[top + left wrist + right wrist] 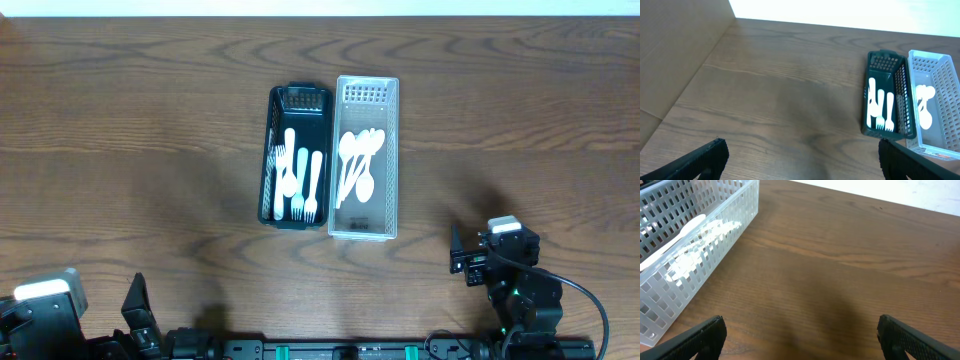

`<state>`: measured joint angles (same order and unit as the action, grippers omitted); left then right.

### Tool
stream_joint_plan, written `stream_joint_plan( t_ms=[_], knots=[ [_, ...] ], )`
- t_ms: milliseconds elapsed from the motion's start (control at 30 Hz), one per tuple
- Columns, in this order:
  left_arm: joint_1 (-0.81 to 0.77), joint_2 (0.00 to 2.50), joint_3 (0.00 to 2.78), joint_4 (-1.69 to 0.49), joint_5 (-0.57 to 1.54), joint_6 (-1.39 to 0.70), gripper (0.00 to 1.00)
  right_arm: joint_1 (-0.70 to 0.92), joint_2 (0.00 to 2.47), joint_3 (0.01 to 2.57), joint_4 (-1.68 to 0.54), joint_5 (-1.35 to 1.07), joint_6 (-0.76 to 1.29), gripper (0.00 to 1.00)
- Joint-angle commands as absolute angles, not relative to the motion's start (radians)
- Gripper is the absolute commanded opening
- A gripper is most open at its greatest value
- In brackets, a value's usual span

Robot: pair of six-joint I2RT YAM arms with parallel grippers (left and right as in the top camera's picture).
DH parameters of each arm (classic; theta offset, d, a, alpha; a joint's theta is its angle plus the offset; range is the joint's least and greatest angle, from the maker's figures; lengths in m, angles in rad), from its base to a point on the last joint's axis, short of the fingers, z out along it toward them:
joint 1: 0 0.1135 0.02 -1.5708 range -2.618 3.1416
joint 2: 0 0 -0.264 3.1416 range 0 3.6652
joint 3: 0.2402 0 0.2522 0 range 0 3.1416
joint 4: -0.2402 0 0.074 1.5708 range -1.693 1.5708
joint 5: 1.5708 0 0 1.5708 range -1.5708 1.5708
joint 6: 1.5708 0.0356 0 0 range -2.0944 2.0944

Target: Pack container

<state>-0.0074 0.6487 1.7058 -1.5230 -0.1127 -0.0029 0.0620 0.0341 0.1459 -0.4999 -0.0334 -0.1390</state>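
A dark green slotted container (293, 157) (886, 95) lies mid-table with white plastic forks (298, 178) (880, 110) inside. Touching its right side is a clear slotted container (365, 157) (935, 102) (687, 245) holding white spoons (358, 165) (695, 230). My left gripper (802, 157) hovers open over bare wood at the near left, far from both containers. My right gripper (801, 335) is open too, low over bare wood right of the clear container's near end. Neither holds anything.
The wooden table (120, 130) runs wide on both sides of the containers. My left arm's base (232, 349) sits at the near left edge and the right arm (505, 260) at the near right.
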Motion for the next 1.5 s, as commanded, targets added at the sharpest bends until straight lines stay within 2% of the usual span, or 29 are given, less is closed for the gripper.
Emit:
stream_joint_plan(
  t_ms=[0,733,933,1233,1467],
  knots=[
    [-0.003,0.645,1.705,-1.526,-0.124,-0.009,0.98,0.065,0.024,0.138,-0.498,-0.041,-0.128,0.99],
    [-0.004,0.650,1.701,-1.495,-0.125,0.027,0.98,0.065,0.024,0.138,-0.498,-0.041,-0.128,0.99],
    [-0.004,0.628,1.495,-1.173,-0.032,0.025,0.98,0.065,0.024,0.138,-0.498,-0.041,-0.128,0.99],
    [-0.004,0.509,0.892,-0.569,0.158,0.011,0.98,0.065,0.024,0.138,-0.498,-0.041,-0.128,0.99],
    [-0.004,0.358,0.572,-0.375,0.157,0.003,0.98,0.065,0.024,0.138,-0.498,-0.041,-0.128,0.99]
  ],
)
